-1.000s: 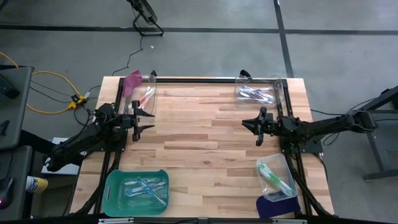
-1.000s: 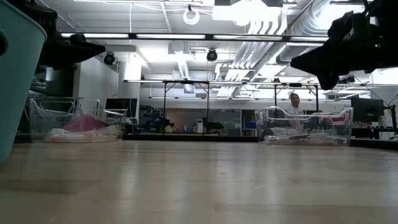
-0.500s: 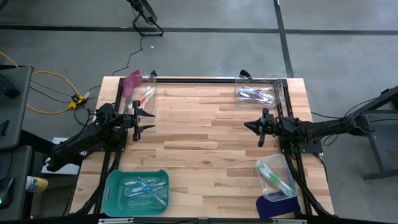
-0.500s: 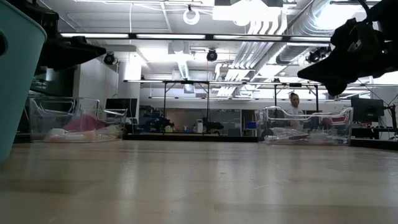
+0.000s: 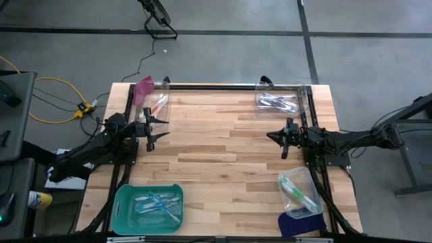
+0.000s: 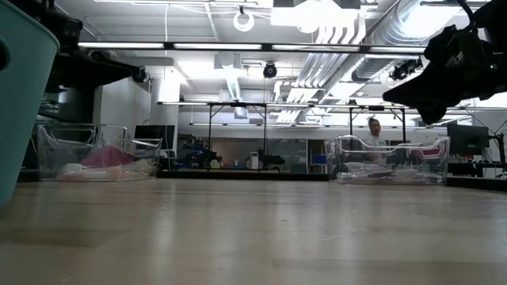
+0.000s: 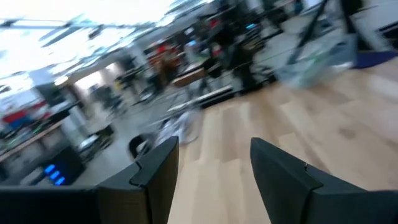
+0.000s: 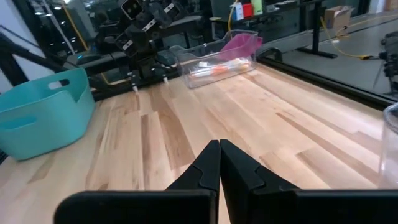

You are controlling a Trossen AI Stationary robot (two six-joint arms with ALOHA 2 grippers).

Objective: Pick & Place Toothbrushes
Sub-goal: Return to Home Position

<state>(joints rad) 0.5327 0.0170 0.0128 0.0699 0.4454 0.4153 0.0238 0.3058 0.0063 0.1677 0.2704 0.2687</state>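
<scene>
The toothbrushes lie in four bins at the table's corners. Pink and orange ones are in a clear bin [image 5: 155, 102] at the far left, and pale purple ones in a clear bin [image 5: 277, 102] at the far right. Blue-green ones are in a teal bin [image 5: 150, 206] at the near left, green ones in a clear bin [image 5: 299, 192] at the near right. My left gripper [image 5: 162, 128] hovers open at the left edge, pointing level across the table. My right gripper [image 5: 271, 136] hovers shut at the right edge, facing it, with nothing between its fingers [image 8: 219, 165].
A pink lid [image 5: 142, 90] leans at the far-left bin and a dark blue lid [image 5: 301, 224] lies by the near-right bin. A black frame rail [image 5: 216, 86] runs along the far edge. Bare wood [image 5: 216, 148] lies between the two grippers.
My right gripper has shut its fingers and tipped up closer to level, staying at the table's right edge. My left gripper has stayed in place, still open. No toothbrush or bin has moved.
</scene>
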